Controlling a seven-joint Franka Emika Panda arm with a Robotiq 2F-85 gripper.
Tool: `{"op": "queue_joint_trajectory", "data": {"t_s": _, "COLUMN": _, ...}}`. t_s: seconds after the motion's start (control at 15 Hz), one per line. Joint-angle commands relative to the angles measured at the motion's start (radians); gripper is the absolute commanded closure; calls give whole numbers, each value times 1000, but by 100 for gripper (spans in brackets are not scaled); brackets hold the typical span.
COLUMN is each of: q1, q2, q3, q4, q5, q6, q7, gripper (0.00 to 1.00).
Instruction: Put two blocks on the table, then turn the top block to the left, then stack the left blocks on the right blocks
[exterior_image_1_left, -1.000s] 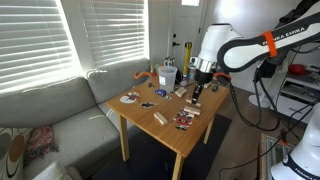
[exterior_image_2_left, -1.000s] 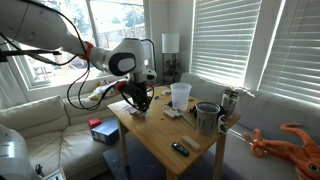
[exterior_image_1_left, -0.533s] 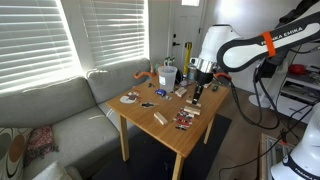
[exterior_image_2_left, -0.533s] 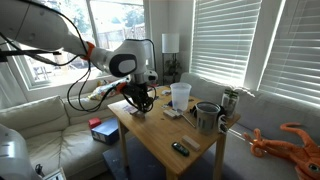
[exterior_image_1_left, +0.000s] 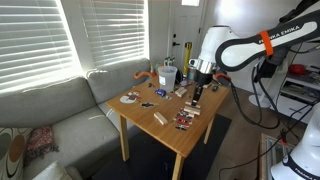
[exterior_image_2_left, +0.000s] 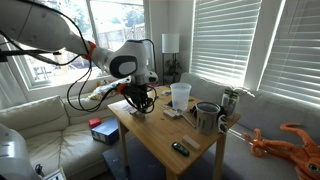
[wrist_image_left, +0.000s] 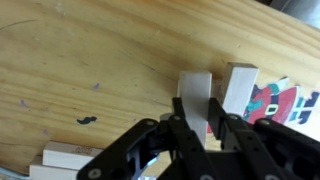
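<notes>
In the wrist view my gripper (wrist_image_left: 196, 104) is shut on a pale wooden block (wrist_image_left: 195, 84) that is held level just above the table (wrist_image_left: 90, 60). A second block (wrist_image_left: 238, 88) lies flat just to its right, close beside it. A third block (wrist_image_left: 62, 158) lies flat at the lower left. In both exterior views the gripper (exterior_image_1_left: 197, 93) (exterior_image_2_left: 140, 104) hangs low over the table's edge nearest the arm. Another block (exterior_image_1_left: 159, 118) lies alone near the middle of the table (exterior_image_1_left: 170, 132).
A red-and-black piece (wrist_image_left: 276, 104) lies right of the blocks. A white cup (exterior_image_2_left: 180, 95), a metal mug (exterior_image_2_left: 207, 117), a dark small object (exterior_image_2_left: 179, 148) and a flat white cutout (exterior_image_1_left: 130, 98) sit on the table. A grey sofa (exterior_image_1_left: 50, 110) flanks it.
</notes>
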Motion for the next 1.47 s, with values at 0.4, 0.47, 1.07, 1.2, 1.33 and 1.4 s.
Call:
{"op": "queue_joint_trajectory", "data": {"t_s": 0.4, "q1": 8, "q2": 23, "q3": -17, "q4": 14, "q5": 74, "q6": -29, "q7": -40, "gripper": 93}}
{"op": "queue_joint_trajectory", "data": {"t_s": 0.47, "q1": 8, "q2": 25, "q3": -17, "q4": 15, "q5": 75, "q6": -33, "q7": -40, "gripper": 93}}
{"op": "queue_joint_trajectory", "data": {"t_s": 1.07, "q1": 4, "q2": 31, "q3": -17, "q4": 23, "q5": 67, "q6": -44, "q7": -28, "gripper": 58}}
{"op": "queue_joint_trajectory", "data": {"t_s": 1.2, "q1": 4, "q2": 31, "q3": -17, "q4": 23, "q5": 67, "q6": -43, "q7": -26, "gripper": 52}}
{"op": "queue_joint_trajectory", "data": {"t_s": 1.33, "q1": 3, "q2": 31, "q3": -17, "q4": 23, "q5": 67, "q6": -43, "q7": -26, "gripper": 57}}
{"op": "queue_joint_trajectory", "data": {"t_s": 1.4, "q1": 3, "q2": 32, "q3": -17, "q4": 24, "q5": 67, "q6": -43, "q7": -25, "gripper": 70}}
